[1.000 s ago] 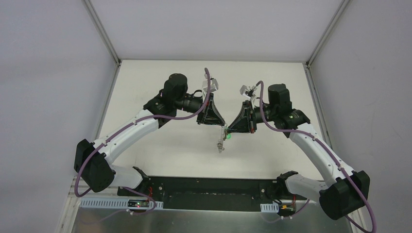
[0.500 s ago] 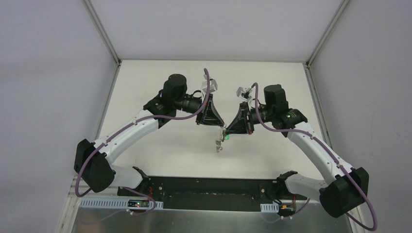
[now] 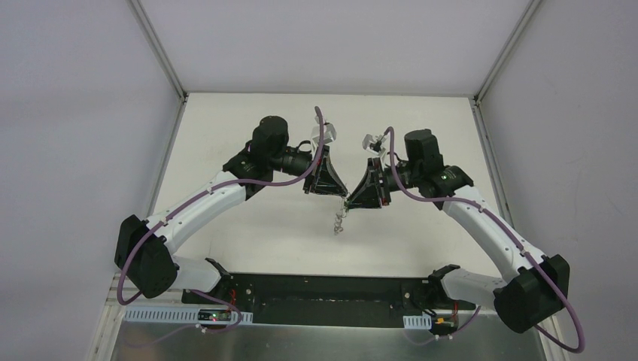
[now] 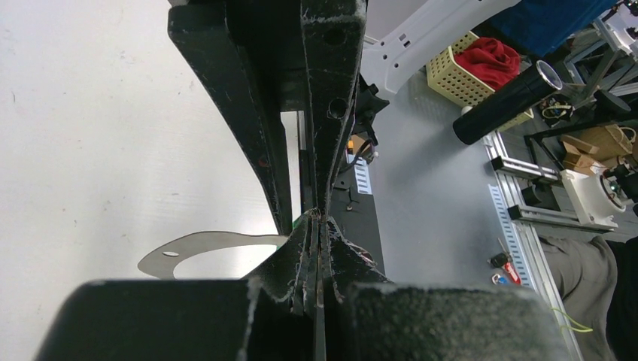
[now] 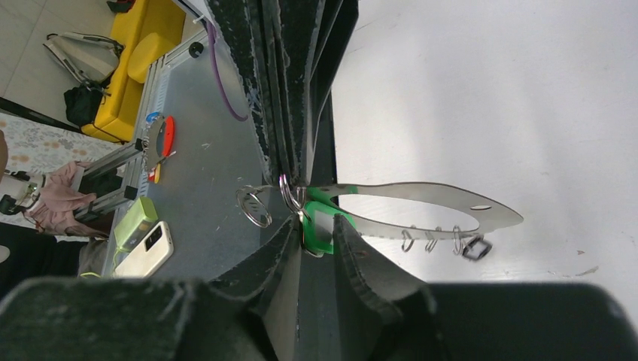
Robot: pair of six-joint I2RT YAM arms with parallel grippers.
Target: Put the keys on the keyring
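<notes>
Top view: I see the left pincer [image 3: 342,193] and right pincer [image 3: 352,199] tip to tip above the table [image 3: 248,233], with the keyring [image 3: 339,220] dangling just below. Left wrist: the left pincer is pressed together on the keyring's end. Well apart from the keyring, a basket [image 4: 450,75] holds a red cloth [image 4: 493,59]. Right wrist: the right pincer is slightly spread, with the key [image 5: 320,226] in its gap at the keyring's end. I judge threading nearly done, seating unconfirmed.
</notes>
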